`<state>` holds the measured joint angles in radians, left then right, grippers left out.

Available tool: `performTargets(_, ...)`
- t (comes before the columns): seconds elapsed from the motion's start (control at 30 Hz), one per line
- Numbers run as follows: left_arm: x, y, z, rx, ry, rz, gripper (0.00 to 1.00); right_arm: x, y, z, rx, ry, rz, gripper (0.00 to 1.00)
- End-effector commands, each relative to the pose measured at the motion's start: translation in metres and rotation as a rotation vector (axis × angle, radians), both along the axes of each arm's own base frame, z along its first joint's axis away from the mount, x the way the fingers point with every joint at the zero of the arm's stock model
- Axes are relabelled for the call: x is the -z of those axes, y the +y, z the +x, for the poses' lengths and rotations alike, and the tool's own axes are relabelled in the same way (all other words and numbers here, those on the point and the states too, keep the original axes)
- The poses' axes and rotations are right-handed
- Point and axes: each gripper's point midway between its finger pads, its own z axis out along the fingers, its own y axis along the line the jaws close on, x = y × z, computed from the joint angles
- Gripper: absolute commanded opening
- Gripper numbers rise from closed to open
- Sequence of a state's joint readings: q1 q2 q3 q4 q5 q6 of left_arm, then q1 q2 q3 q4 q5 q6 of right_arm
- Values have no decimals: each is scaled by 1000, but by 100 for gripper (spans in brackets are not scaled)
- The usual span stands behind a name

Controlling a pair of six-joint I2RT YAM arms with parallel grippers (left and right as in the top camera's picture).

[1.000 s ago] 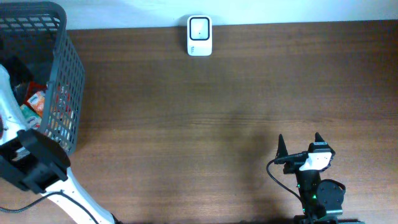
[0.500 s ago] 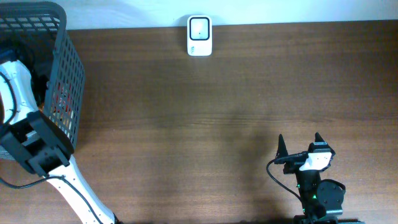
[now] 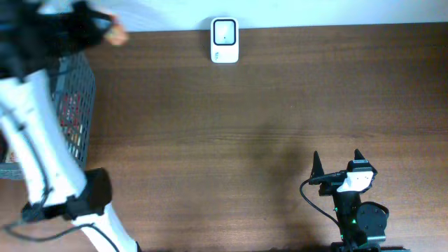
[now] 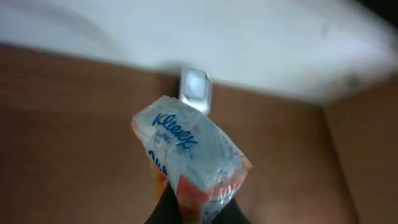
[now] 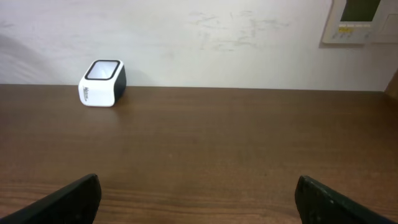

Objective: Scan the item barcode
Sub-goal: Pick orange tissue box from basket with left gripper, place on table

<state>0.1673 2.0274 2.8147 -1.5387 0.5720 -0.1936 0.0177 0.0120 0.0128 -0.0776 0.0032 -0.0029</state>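
The Kleenex pack (image 4: 189, 155) hangs in the air with its lower end pinched by the left pincer (image 4: 193, 210). It is over the far left of the worktop (image 3: 245, 140), by the far right corner of the wire basket (image 3: 78, 91). The white scanner (image 3: 225, 40) stands at the far edge, to the pack's right. The right pincer (image 3: 337, 164) sits near right, its jaws spread wide.

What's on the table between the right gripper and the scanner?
Nothing. In the right wrist view, only bare table runs from the open right gripper to the scanner, and the overhead view agrees.
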Motion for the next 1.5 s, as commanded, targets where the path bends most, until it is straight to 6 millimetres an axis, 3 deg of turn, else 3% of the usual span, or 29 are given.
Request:
performTargets(0.0, 87, -21, 14, -198, 258, 364, 0, 3, 0, 0, 3, 5, 3, 98)
performTargets(0.07, 141, -25, 12, -332, 385, 617, 0, 3, 0, 0, 3, 5, 3, 98)
performTargets(0.1, 163, -36, 11, -302, 426, 670, 0, 3, 0, 0, 3, 5, 3, 98)
performTargets(0.13, 202, -55, 14, -246, 482, 712, 0, 3, 0, 0, 3, 5, 3, 98)
performTargets(0.23, 296, -67, 25, -219, 568, 751, 0, 3, 0, 0, 3, 5, 3, 99)
performTargets(0.3, 330, -67, 29, -218, 589, 758, 9, 3, 0, 0, 3, 5, 3, 98)
performTargets(0.37, 346, -77, 31, -191, 605, 719, 3, 3, 0, 0, 3, 5, 3, 99)
performTargets(0.43, 355, -100, 28, -119, 639, 600, 0, 3, 0, 0, 3, 5, 3, 99)
performTargets(0.47, 357, -123, 27, -57, 647, 496, 0, 3, 0, 0, 3, 5, 3, 98)
performTargets(0.57, 356, -152, 25, 5, 625, 448, 0, 3, 0, 0, 3, 5, 3, 98)
performTargets(0.63, 356, -155, 26, 0, 603, 488, 21, 3, 0, 0, 3, 5, 3, 99)
performTargets(0.67, 356, -157, 25, 5, 601, 489, 24, 3, 0, 0, 3, 5, 3, 98)
performTargets(0.7, 356, -159, 24, 8, 601, 490, 19, 3, 0, 0, 3, 5, 3, 98)
performTargets(0.73, 356, -160, 24, 12, 601, 491, 20, 3, 0, 0, 3, 5, 3, 98)
performTargets(0.8, 354, -161, 24, 14, 597, 487, 37, 3, 0, 0, 3, 5, 3, 99)
performTargets(0.83, 344, -163, 30, 20, 572, 484, 46, 3, 0, 0, 3, 5, 3, 98)
performTargets(0.9, 284, -160, 51, 44, 461, 476, 80, 3, 0, 0, 3, 5, 3, 98)
performTargets(0.93, 259, -154, 58, 35, 419, 468, 80, 3, 0, 0, 3, 5, 3, 99)
performTargets(1.03, 146, -97, 83, -92, 203, 403, 78, 3, 0, 0, 3, 5, 3, 98)
performTargets(1.07, 84, -32, 90, -216, 49, 431, 82, 3, 0, 0, 3, 5, 3, 99)
performTargets(1.1, 61, 15, 87, -338, 10, 449, 82, 3, 0, 0, 3, 5, 3, 99)
performTargets(1.13, 42, 78, 75, -496, -9, 482, 82, 3, 0, 0, 3, 5, 3, 99)
performTargets(1.17, 40, 138, 57, -631, 35, 512, 77, 3, 0, 0, 3, 5, 3, 99)
performTargets(1.2, 47, 171, 42, -715, 92, 511, 74, 3, 0, 0, 3, 5, 3, 98)
performTargets(1.23, 66, 223, 11, -847, 216, 491, 66, 3, 0, 0, 3, 5, 3, 99)
performTargets(1.3, 98, 273, -17, -955, 365, 468, 62, 3, 0, 0, 3, 5, 3, 99)
performTargets(1.4, 162, 305, -36, -975, 599, 481, 61, 3, 0, 0, 3, 5, 3, 98)
performTargets(1.47, 208, 309, -39, -967, 739, 524, 58, 3, 0, 0, 3, 5, 3, 99)
